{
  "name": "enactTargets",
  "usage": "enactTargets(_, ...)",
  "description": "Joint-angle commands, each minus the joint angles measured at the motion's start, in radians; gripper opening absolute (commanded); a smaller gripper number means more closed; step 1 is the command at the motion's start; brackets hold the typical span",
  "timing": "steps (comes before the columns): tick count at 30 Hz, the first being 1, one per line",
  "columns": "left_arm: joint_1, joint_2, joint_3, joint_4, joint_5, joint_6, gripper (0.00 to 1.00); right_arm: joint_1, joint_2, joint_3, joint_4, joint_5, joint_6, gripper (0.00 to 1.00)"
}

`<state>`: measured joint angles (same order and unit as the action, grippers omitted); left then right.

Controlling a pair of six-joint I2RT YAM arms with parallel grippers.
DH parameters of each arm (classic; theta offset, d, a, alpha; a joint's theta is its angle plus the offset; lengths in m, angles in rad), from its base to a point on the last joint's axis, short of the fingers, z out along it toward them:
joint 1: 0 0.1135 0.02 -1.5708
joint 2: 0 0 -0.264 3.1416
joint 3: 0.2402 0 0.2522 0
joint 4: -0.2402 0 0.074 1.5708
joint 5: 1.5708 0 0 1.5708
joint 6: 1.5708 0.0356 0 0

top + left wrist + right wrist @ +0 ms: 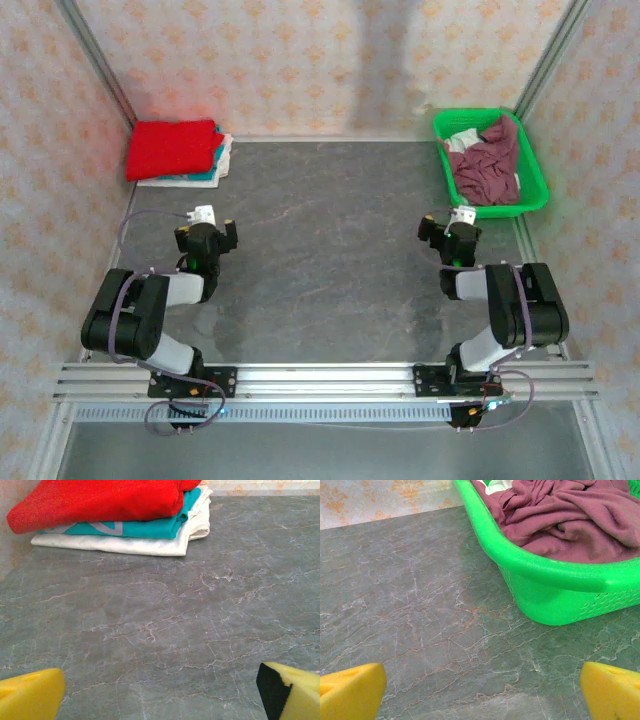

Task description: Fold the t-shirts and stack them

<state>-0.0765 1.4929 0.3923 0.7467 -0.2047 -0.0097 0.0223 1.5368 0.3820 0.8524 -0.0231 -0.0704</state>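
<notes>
Both open and empty: left claw (160,695) hovers, right claw (480,692) should reach ahead-right over the basket (545,567) rim and pinch the maroon t-shirt (570,515) high.

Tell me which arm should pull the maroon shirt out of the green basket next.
The right. Its open right gripper sits just in front of the green basket holding the maroon shirt; the left gripper, also open, faces the folded stack at the far left.

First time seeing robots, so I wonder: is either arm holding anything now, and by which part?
Nothing is held. Both sets of jaws stand wide open over the table. The maroon shirt lies loose in the basket, the stack untouched.
</notes>
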Motion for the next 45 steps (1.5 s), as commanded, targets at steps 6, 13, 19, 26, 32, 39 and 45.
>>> enactTargets(6, 0.006, 0.003, 0.028, 0.008, 0.004, 0.007, 1.00, -0.005, 0.010, 0.023, 0.000, -0.005, 0.010, 0.99)
enactTargets(13, 0.009, 0.004, 0.030, 0.007, 0.008, 0.005, 1.00, -0.005, 0.012, 0.024, -0.001, -0.006, 0.012, 0.99)
enactTargets(19, 0.010, 0.004, 0.029, 0.005, 0.010, 0.005, 1.00, -0.021, 0.010, 0.025, -0.005, -0.033, 0.024, 0.99)
enactTargets(26, -0.015, -0.081, 0.049, -0.082, -0.037, 0.020, 1.00, 0.042, -0.152, 0.118, -0.299, 0.041, -0.029, 0.99)
enactTargets(32, -0.113, -0.347, 0.335, -0.510, 0.006, -0.141, 0.97, 0.066, -0.228, 0.601, -0.905, 0.115, 0.171, 1.00)
enactTargets(39, -0.404, -0.002, 1.013, -0.969, 0.139, -0.020, 0.94, -0.124, 0.135, 1.218, -1.348, 0.005, 0.329, 0.96)
enactTargets(45, -0.564, 0.239, 1.267, -1.052, 0.375, 0.021, 0.87, -0.221, 0.512, 1.644, -1.649, 0.046, 0.318, 0.89)
